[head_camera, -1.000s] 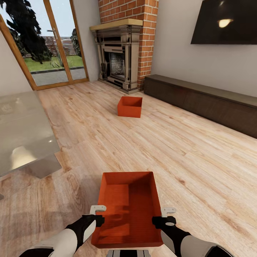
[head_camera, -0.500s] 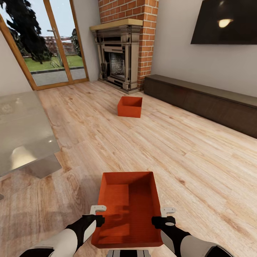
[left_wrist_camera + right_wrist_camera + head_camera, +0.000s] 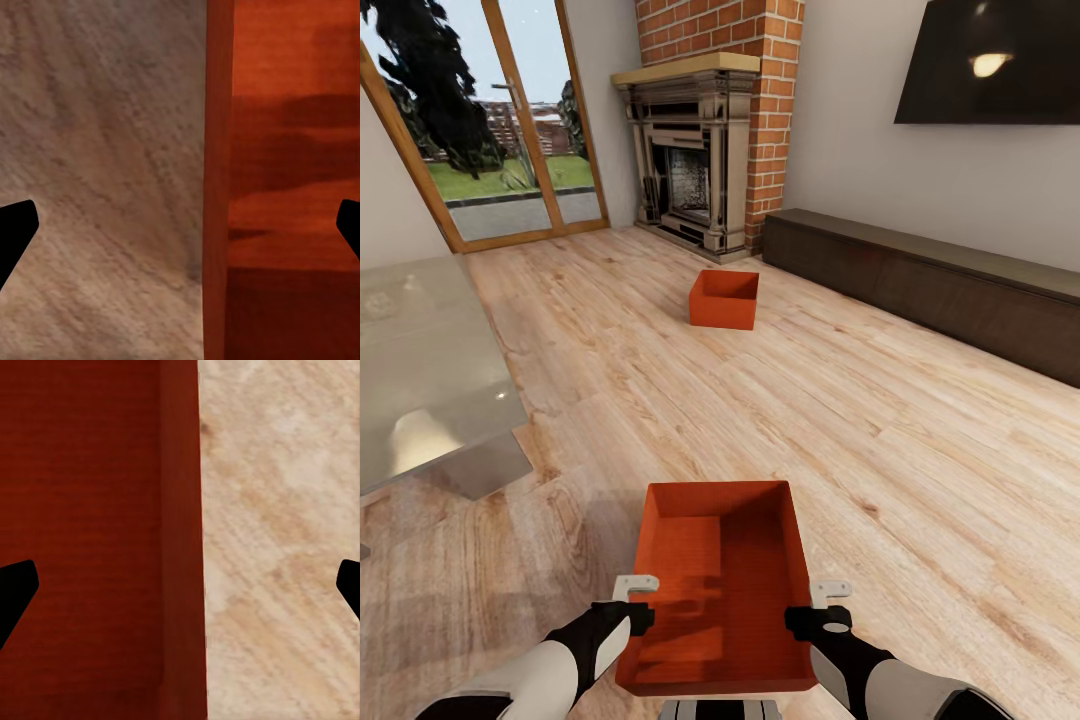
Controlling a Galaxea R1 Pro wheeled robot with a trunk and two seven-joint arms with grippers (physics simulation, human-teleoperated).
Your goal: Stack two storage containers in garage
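Straddling near container (image 3: 720, 585) walls | left end effector (image 3: 635, 603) wide | right end effector (image 3: 815, 608) wide

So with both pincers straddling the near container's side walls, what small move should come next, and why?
Probably close both pincers. In the wrist views the left pincer and the right pincer are wide open, each with a wall of the near storage container between its fingertips, one inside and one outside. Nothing is gripped, so a lift would fail.
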